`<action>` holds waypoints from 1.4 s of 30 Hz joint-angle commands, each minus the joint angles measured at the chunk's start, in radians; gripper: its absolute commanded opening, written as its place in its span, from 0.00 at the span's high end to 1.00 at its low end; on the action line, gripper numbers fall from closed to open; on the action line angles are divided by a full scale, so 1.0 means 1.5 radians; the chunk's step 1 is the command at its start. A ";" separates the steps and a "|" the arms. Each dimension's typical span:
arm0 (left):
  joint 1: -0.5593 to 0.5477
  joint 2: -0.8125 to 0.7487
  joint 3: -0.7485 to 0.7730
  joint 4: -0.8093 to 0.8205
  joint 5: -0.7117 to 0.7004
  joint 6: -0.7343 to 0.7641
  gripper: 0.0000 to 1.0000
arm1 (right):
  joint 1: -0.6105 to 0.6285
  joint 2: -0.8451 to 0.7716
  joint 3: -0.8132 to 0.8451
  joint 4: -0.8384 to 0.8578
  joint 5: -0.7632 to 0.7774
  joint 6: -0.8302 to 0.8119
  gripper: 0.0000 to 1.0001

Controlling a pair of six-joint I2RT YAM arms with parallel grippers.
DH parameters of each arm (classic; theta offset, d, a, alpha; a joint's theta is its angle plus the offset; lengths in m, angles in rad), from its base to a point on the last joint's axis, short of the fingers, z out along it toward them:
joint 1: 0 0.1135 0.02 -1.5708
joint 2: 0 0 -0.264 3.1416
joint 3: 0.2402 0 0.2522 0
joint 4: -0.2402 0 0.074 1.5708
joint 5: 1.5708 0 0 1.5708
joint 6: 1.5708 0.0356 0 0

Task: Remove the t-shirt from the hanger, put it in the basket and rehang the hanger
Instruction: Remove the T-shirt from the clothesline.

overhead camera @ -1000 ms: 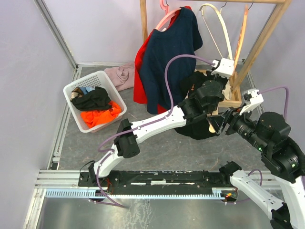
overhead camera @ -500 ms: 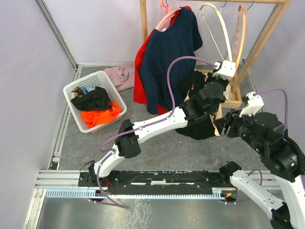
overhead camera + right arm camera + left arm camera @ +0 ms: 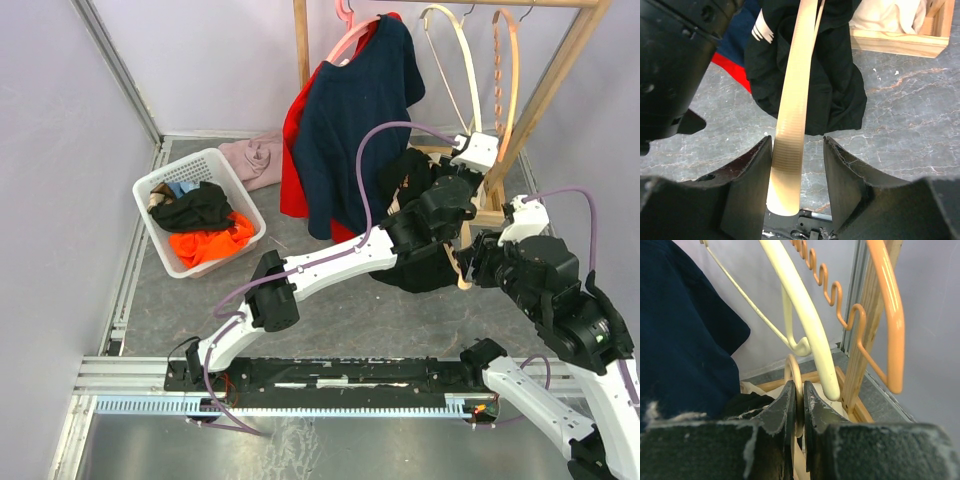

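1. My left claw (image 3: pixel 799 390) is pressed together, pinching an arm of the tan hanger (image 3: pixel 792 367) between both jaws.
2. My right claw (image 3: pixel 797 142) is spread, with one jaw on each side of the hanger's flat arm. One jaw is just beside the wood and the other stands clear of it, so this claw grips nothing.
3. The black t-shirt (image 3: pixel 835 85) is draped and bunched over that hanger, at 10 o'clock from my right claw. It is low over the desk (image 3: pixel 340 310).
4. From above, the t-shirt sits at about 3 o'clock from the desk's middle. It is partly under my left arm and between my two claws.
5. The wooden rack (image 3: pixel 545 100) stands at 1 o'clock on the desk.
6. A navy shirt (image 3: pixel 360 110) hangs from the rack at 12 o'clock, with a red garment (image 3: pixel 292 170) just behind it.
7. Seen from my left wrist, a cream hanger (image 3: pixel 805 315) is at 12 o'clock above the claw. A wavy orange hanger (image 3: pixel 892 315) is at 2 o'clock.
8. A white basket (image 3: pixel 172 168) of clothes sits at 9 o'clock on the desk. A pink cloth (image 3: pixel 255 155) lies near it at 11 o'clock.
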 commanded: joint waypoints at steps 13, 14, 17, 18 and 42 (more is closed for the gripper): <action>-0.008 -0.033 0.003 -0.006 0.026 -0.053 0.97 | -0.002 0.020 -0.075 0.157 0.101 -0.016 0.53; -0.008 -0.035 0.002 -0.006 0.027 -0.054 0.97 | -0.001 0.021 -0.079 0.163 0.104 -0.015 0.54; -0.008 -0.037 -0.001 -0.007 0.027 -0.057 0.97 | -0.001 0.025 -0.092 0.182 0.114 -0.011 0.58; -0.008 -0.038 -0.001 -0.007 0.027 -0.058 0.97 | -0.001 0.025 -0.096 0.187 0.117 -0.009 0.59; -0.008 -0.065 -0.008 -0.019 0.042 -0.043 0.71 | -0.001 -0.003 -0.059 0.221 0.104 -0.077 0.99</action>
